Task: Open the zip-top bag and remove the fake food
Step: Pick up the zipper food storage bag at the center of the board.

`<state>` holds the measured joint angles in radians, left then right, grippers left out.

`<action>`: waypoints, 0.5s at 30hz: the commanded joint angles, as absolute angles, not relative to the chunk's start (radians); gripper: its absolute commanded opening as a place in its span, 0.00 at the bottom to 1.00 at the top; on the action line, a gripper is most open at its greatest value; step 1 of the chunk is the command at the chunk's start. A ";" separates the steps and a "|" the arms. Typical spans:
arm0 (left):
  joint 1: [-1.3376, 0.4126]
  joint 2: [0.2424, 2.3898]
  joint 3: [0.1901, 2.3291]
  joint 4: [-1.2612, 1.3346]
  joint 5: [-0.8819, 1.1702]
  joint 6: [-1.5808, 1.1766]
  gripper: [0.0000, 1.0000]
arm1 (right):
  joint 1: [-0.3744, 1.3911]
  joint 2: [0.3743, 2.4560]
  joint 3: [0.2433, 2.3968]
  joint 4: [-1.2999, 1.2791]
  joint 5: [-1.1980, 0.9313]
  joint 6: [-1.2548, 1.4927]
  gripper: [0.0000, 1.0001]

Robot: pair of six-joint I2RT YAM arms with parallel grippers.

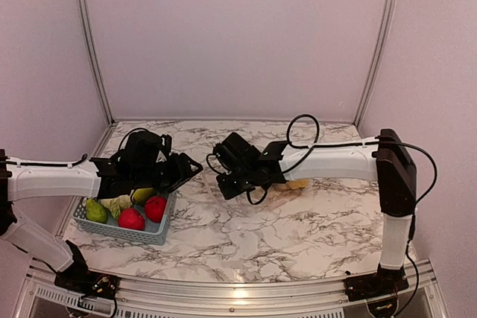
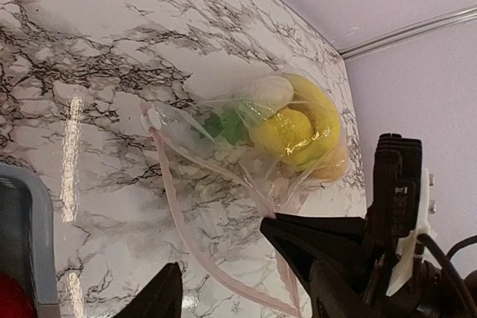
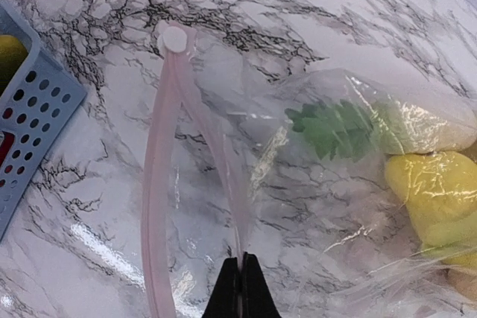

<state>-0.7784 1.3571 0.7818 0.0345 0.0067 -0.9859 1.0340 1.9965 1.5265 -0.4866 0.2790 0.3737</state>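
Observation:
The clear zip-top bag [image 1: 292, 187] lies on the marble under my right arm, with its mouth open toward the left. Its pink zip strips [image 3: 155, 206] are spread apart. Inside it are yellow bananas [image 2: 317, 113], a lemon [image 3: 426, 184] and a green leafy piece [image 3: 335, 128]. My right gripper [image 3: 241, 260] is shut on the upper zip strip and also shows in the top view [image 1: 223, 182]. My left gripper [image 2: 246, 304] is open just above the lower strip [image 2: 179, 232], close to the right gripper [image 2: 287, 232]. In the top view, my left gripper [image 1: 190, 169] is beside the bag's mouth.
A light blue lattice basket [image 1: 119, 231] stands at the front left, under my left arm. It holds a green pear [image 1: 95, 211], a pale cabbage [image 1: 117, 203] and two red apples [image 1: 132, 219]. Its corner shows in the right wrist view [image 3: 37, 113]. Walls close the back and sides.

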 commanded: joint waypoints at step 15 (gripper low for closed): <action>-0.826 1.577 0.795 0.338 0.142 -1.072 0.32 | 1.040 1.867 1.508 -0.425 0.212 0.455 0.00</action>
<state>-0.8131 1.5543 0.7818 0.2863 0.1226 -1.0576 1.0340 1.8828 1.5146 -0.4416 0.2260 0.4347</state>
